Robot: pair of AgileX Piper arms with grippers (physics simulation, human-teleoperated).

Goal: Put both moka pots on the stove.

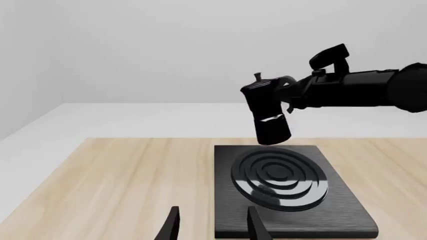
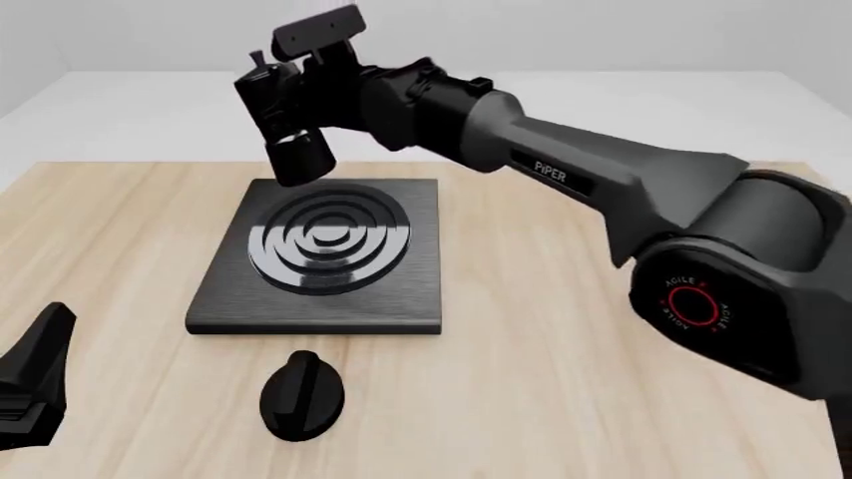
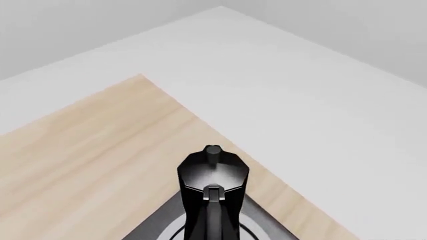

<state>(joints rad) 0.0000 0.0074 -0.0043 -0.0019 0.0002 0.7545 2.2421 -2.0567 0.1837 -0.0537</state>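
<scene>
A black faceted moka pot (image 2: 286, 120) with a top knob hangs in the air above the far left part of the stove (image 2: 399, 299), slightly tilted and clear of it. My right gripper (image 2: 317, 95) is shut on the pot's side handle. The left wrist view shows the same pot (image 1: 267, 112) over the far edge of the stove (image 1: 333, 210), with the right gripper (image 1: 291, 92) at its handle. From above, the right wrist view looks down on the pot's lid (image 3: 213, 172). My left gripper (image 1: 213, 222) is open and holds nothing, near the table's front left (image 2: 34, 379).
A black oval knob (image 2: 303, 394) lies on the wooden table (image 2: 560, 379) just in front of the stove. The right arm (image 2: 600, 190) stretches across from the right, above the stove's far right side. Beyond the table's far edge lies a white floor.
</scene>
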